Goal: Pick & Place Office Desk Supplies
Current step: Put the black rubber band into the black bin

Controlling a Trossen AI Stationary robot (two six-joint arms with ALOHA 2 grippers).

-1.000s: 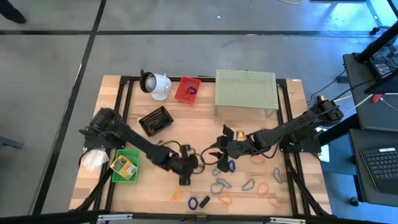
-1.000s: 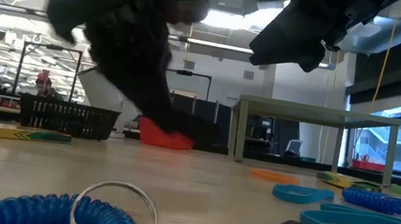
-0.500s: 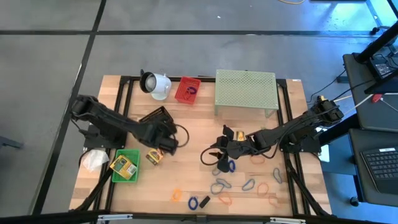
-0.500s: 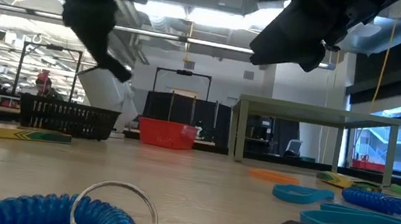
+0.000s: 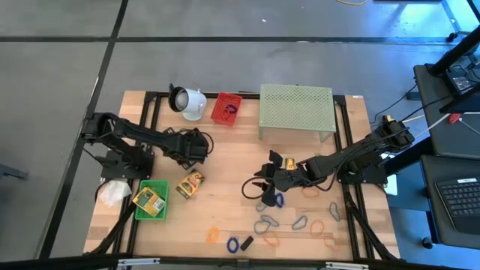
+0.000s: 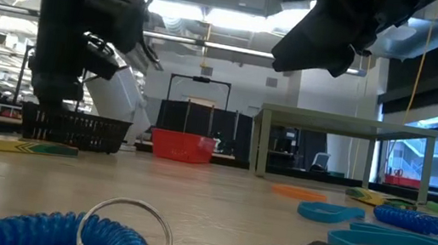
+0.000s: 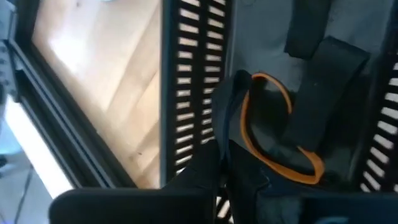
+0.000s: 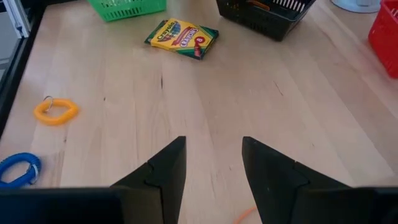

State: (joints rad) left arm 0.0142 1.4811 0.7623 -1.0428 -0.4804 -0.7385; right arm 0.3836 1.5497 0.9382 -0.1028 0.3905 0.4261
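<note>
Wooden table (image 5: pixel 225 214) carries a crayon box (image 5: pixel 190 184) beside a green basket (image 5: pixel 159 211).

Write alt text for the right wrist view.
Two dark fingers of the right gripper stand apart over bare wooden table, holding nothing. Beyond them lie a crayon box, a yellow coil ring and a blue coil, with green, black and red baskets at the edges.
</note>
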